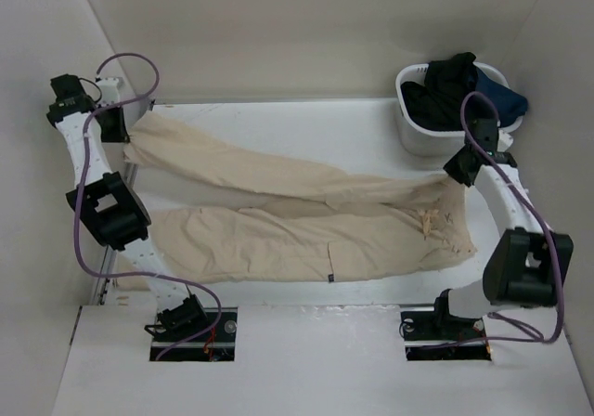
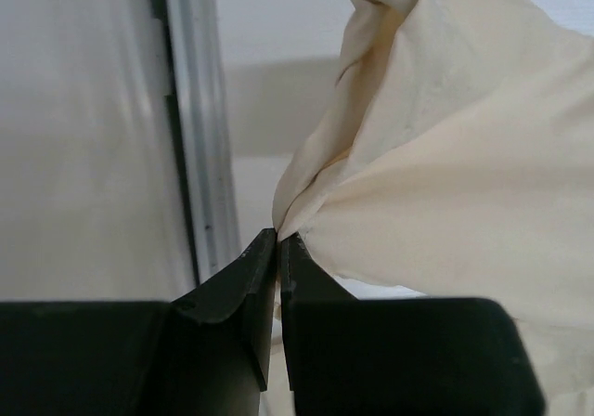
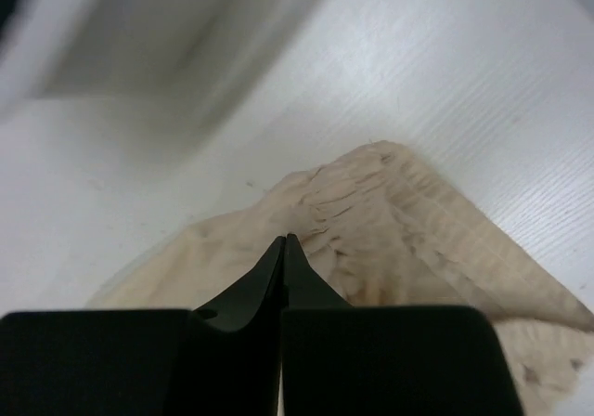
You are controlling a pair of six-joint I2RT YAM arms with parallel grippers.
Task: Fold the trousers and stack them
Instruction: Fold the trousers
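The light beige trousers [image 1: 306, 230] lie spread across the table, waist at the right and two legs running left. A small dark label [image 1: 330, 274] sits at the near edge. My left gripper [image 1: 128, 136] is at the far left back, shut on the hem of the far leg, which hangs bunched from the tips in the left wrist view [image 2: 278, 237]. My right gripper [image 1: 457, 176] is at the far corner of the waist. In the right wrist view [image 3: 285, 240] its jaws are closed with the puckered waistband [image 3: 371, 221] gathered at the tips.
A white basket [image 1: 413, 130] stands at the back right, holding a black garment [image 1: 445, 86] and a dark navy garment [image 1: 506, 98]. A metal rail [image 2: 195, 137] runs along the left wall beside my left gripper. White walls enclose the table.
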